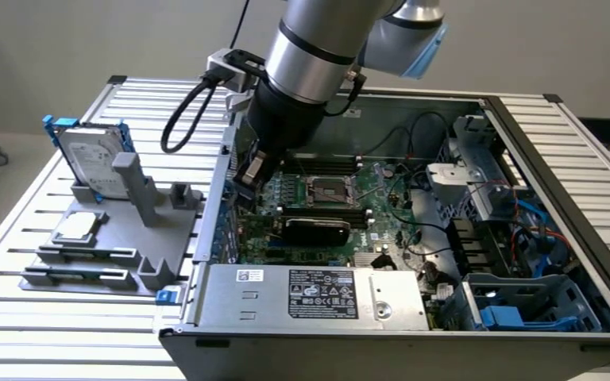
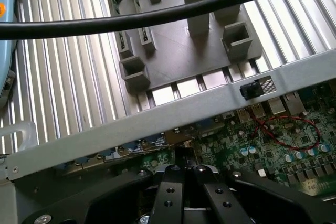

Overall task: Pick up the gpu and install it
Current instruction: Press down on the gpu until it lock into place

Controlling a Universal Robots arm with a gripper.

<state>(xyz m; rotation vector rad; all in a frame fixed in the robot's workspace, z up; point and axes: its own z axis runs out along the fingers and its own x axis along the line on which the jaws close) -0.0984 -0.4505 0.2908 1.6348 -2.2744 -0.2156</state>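
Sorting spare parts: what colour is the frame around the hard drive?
Blue; the hard drive's frame shows best in the exterior view.

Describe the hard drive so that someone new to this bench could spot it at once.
Start at the open computer case on the slatted table. Beside it, on the exterior view's left, sits a grey holder. At the holder's far end the hard drive stands upright on edge, and it is the only silver box in a blue frame, while the small square chip nearby lies flat.
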